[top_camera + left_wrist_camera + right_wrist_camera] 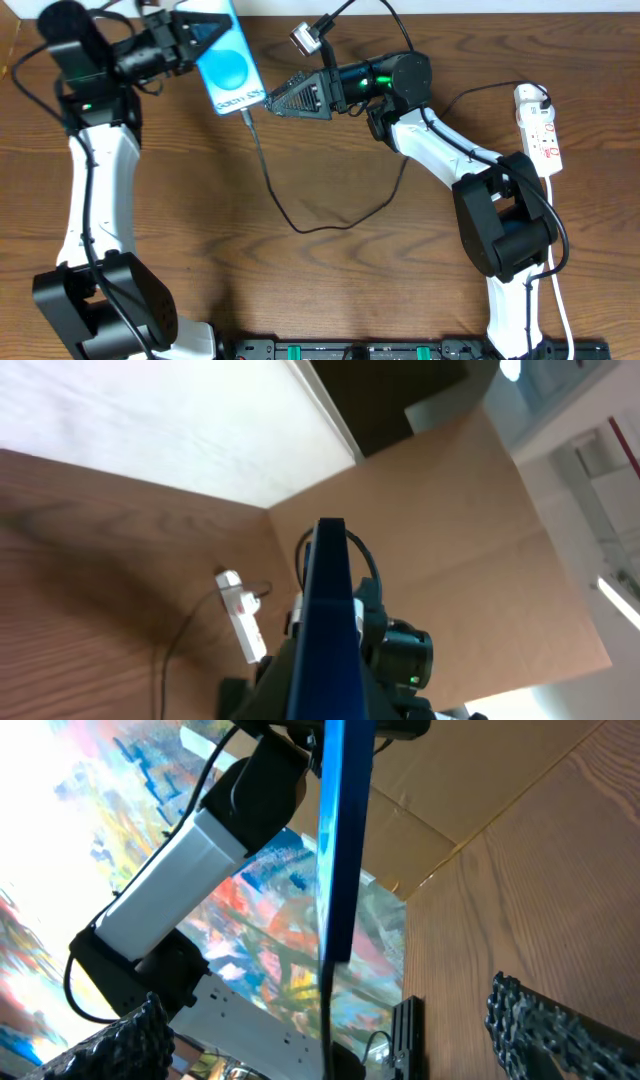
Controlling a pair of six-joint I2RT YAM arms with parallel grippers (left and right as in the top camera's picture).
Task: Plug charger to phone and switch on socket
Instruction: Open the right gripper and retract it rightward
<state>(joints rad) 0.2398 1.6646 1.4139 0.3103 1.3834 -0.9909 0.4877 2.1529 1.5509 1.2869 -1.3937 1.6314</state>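
**Two arms, one phone, and the plug-in looks nearly done**

From overhead, the left gripper [192, 38] is clamped on the phone [228, 60], holding it up at the far left. The charger [300, 228] leaves the phone's near edge and loops right across the table. The right gripper [270, 99] sits just beside that joint. The socket [540, 128] is way off at the right.

Left wrist: phone [325, 630] edge-on, socket [242, 622] small beyond it. Its own fingers show dark at the bottom.

Right wrist: fingers [545, 1020] spread wide, holding nothing, with the cable [325, 1020] hanging below the phone [340, 840].

Can't tell if the tip is fully seated. I'd hold the phone dead steady, press only along its length, then back straight out so nothing snags the cable.
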